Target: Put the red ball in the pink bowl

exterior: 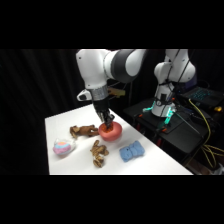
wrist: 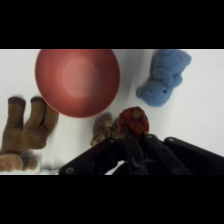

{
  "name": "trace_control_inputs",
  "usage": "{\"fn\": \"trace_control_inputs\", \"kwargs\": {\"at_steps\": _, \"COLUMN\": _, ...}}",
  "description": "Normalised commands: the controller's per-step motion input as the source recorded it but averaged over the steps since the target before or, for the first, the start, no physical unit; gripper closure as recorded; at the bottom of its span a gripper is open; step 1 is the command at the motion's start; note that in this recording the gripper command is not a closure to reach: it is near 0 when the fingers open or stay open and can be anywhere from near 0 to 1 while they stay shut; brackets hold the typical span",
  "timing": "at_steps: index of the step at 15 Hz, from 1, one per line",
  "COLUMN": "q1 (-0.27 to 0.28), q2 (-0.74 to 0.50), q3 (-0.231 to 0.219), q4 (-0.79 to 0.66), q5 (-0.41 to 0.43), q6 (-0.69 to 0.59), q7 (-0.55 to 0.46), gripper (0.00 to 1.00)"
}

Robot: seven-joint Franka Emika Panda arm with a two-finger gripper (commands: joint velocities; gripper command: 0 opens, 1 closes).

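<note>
jaws (exterior: 108, 121) high, beside pink bowl (exterior: 111, 131) | brown plush toys (exterior: 84, 131) left | blue soft toy (exterior: 131, 151) right | table (exterior: 160, 160)

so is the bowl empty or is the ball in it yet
Empty. The wrist view shows the bowl with a bare pink inside; the ball sits at the gripper, outside the rim.

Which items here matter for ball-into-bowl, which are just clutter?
Job:
- red ball, at the gripper
- pink bowl, nothing in it

Clutter:
- blue plush
- brown plush
- small striped plush
- pastel pink-and-blue lump
</note>
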Motion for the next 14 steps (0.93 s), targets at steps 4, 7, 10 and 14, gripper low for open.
{"fn": "trace_control_inputs", "kwargs": {"at_steps": 4, "q1": -0.048, "q2": -0.37, "q3": -0.101, "q4": -0.52, "q5": 0.17, "q6": 0.25, "q7": 0.15, "gripper": 0.21}}
{"fn": "trace_control_inputs", "kwargs": {"at_steps": 7, "q1": 0.017, "q2": -0.3, "q3": -0.03, "q4": -0.38, "q5": 0.174, "q6": 0.18, "q7": 0.17, "gripper": 0.21}}
{"fn": "trace_control_inputs", "kwargs": {"at_steps": 10, "q1": 0.028, "q2": -0.23, "q3": -0.012, "q4": -0.26, "q5": 0.191, "q6": 0.13, "q7": 0.12, "gripper": 0.21}}
{"fn": "trace_control_inputs", "kwargs": {"at_steps": 14, "q1": 0.023, "q2": -0.19, "q3": -0.021, "q4": -0.16, "q5": 0.168, "q6": 0.11, "q7": 0.08, "gripper": 0.0}}
